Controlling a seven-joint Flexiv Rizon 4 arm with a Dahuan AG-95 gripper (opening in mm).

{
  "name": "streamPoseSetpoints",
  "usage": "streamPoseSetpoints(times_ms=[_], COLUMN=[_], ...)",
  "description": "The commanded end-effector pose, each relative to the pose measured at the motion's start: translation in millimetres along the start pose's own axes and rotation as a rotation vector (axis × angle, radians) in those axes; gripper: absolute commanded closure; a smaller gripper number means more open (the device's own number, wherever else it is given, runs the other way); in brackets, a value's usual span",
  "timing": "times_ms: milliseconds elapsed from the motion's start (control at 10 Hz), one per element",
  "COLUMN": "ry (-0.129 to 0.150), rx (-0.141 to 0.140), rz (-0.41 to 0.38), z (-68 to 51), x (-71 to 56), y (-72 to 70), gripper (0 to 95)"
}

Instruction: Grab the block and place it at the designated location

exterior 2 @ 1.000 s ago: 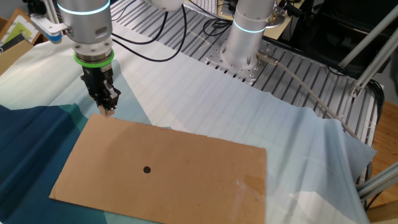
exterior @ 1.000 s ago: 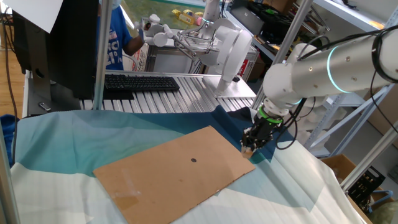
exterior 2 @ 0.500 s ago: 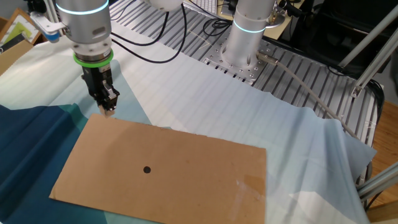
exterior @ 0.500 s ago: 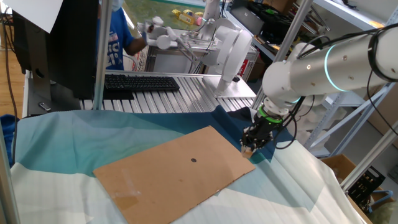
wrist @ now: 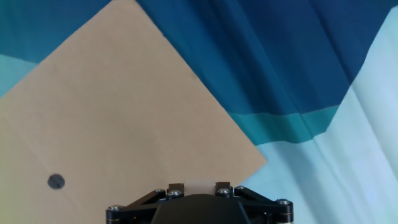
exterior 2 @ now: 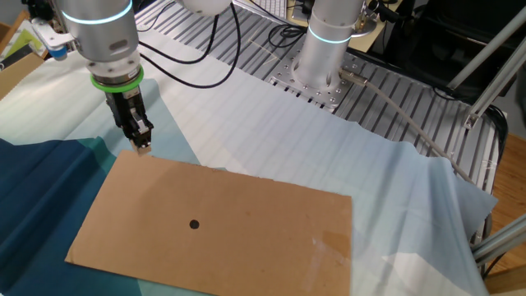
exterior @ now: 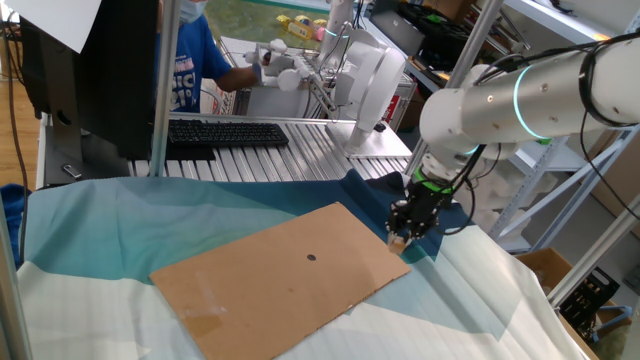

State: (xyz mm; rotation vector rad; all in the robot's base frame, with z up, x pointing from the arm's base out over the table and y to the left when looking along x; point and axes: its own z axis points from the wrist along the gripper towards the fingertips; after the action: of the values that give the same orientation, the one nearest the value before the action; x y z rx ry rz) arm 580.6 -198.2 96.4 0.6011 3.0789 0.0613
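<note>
The block (wrist: 199,186), a tiny pale wooden cube, sits between my fingertips in the hand view. It also shows as a tan speck at the tips in one fixed view (exterior: 397,241) and in the other fixed view (exterior 2: 143,150). My gripper (exterior: 400,234) (exterior 2: 141,145) (wrist: 199,189) is shut on it, just above the right corner of the brown cardboard sheet (exterior: 270,280) (exterior 2: 263,222) (wrist: 124,106). The designated location, a dark round dot (exterior: 311,258) (exterior 2: 194,224) (wrist: 56,182), lies near the sheet's middle, well apart from the gripper.
Teal and dark blue cloth (exterior: 200,210) and white cloth (exterior 2: 271,123) cover the table. A black keyboard (exterior: 225,132) and a person in blue (exterior: 190,60) are at the back. The arm's base (exterior 2: 325,49) stands on the ribbed metal top. A metal post (exterior: 165,90) rises at the left.
My arm's upper links have swung a little; the gripper stays shut on the block at the sheet's corner, shifted slightly. The person at the back has moved.
</note>
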Motion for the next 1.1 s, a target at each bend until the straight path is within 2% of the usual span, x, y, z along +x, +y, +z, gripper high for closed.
streamPoseSetpoints(times_ms=[100,200,500,700,800,1000,1100], ry=[-0.014,-0.020,-0.013,-0.022,-0.014,-0.013,-0.008], rx=[0.037,0.041,0.045,0.047,0.041,0.038,0.043], rz=[0.047,0.051,0.086,0.089,0.101,0.135,0.161], z=[-0.4,-0.4,1.2,0.6,-1.7,-3.4,-5.1], x=[1.6,1.6,2.1,1.6,0.7,0.6,0.7], y=[-0.6,-0.6,-0.9,-0.3,0.9,9.2,19.2], gripper=[95.0,95.0,95.0,95.0,95.0,95.0,95.0])
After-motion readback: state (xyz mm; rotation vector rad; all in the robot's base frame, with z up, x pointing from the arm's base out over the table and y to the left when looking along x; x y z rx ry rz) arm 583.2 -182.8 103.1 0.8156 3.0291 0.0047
